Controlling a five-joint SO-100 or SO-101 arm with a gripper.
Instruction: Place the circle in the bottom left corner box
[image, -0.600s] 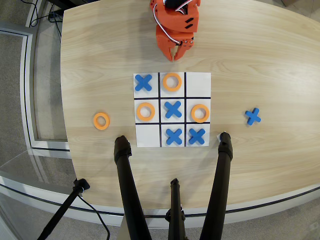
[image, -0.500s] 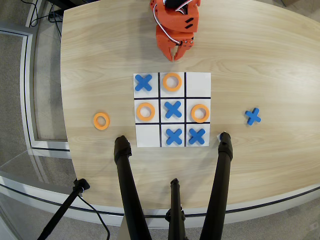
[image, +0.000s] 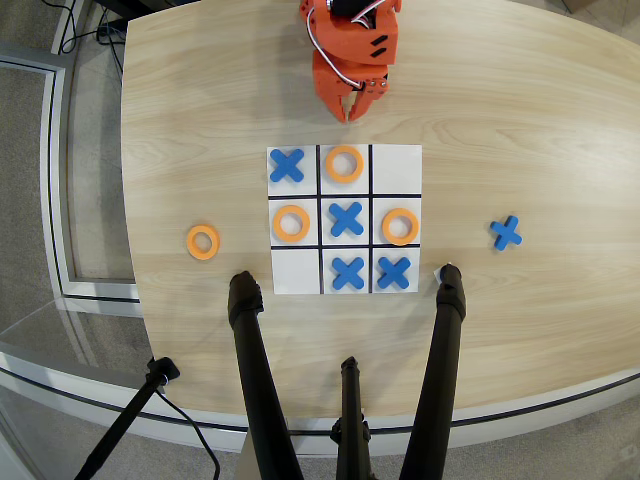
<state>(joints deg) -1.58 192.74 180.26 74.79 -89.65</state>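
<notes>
A loose orange ring (image: 202, 242) lies flat on the wooden table, left of the white 3x3 paper grid (image: 396, 166). The grid's bottom left cell (image: 295, 271) is blank. Three more orange rings lie in the top middle (image: 344, 164), middle left (image: 291, 223) and middle right (image: 400, 226) cells. Blue crosses fill the top left (image: 287, 166), centre (image: 346, 218), bottom middle (image: 347, 272) and bottom right (image: 394, 272) cells. My orange gripper (image: 354, 108) hangs above the table beyond the grid's top edge, jaws together and empty, far from the loose ring.
A spare blue cross (image: 506, 232) lies on the table right of the grid. Three black tripod legs (image: 251, 380) (image: 442, 370) (image: 348, 420) reach in over the table's near edge, just below the grid. The table's left edge (image: 128, 200) runs close to the loose ring.
</notes>
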